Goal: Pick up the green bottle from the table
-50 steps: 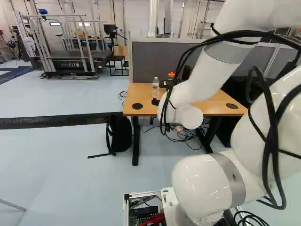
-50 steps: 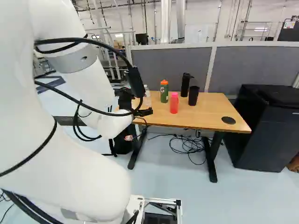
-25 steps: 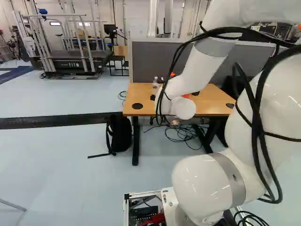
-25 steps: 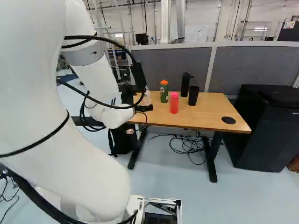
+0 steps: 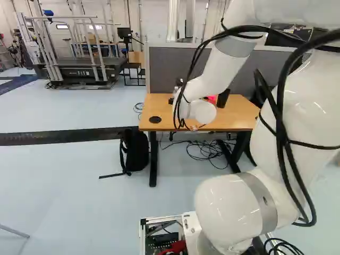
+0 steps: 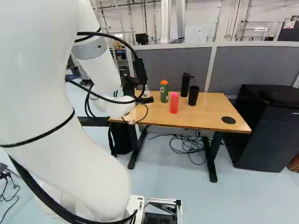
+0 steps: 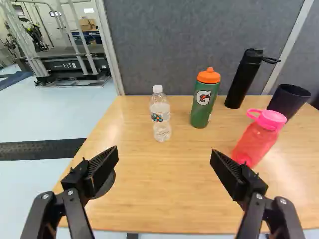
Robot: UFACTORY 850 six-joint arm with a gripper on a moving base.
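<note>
Hand (image 6: pixel 146 100) spread wide btw. Green bottle (image 7: pixel 202 110), orange lid (image 7: pixel 209 76) on, contents hidden, on worktop (image 7: pixel 164 194) between clear plastic bottle (image 7: pixel 160 116) and pink water bottle (image 7: pixel 255 144).

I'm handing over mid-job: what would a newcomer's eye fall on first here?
Probably the big white arm, filling the left of the right base view. Next, likely the bright pink bottle on the table, in front of the black cup. The orange-capped green bottle also stands out, between the clear bottle and the pink one.
</note>
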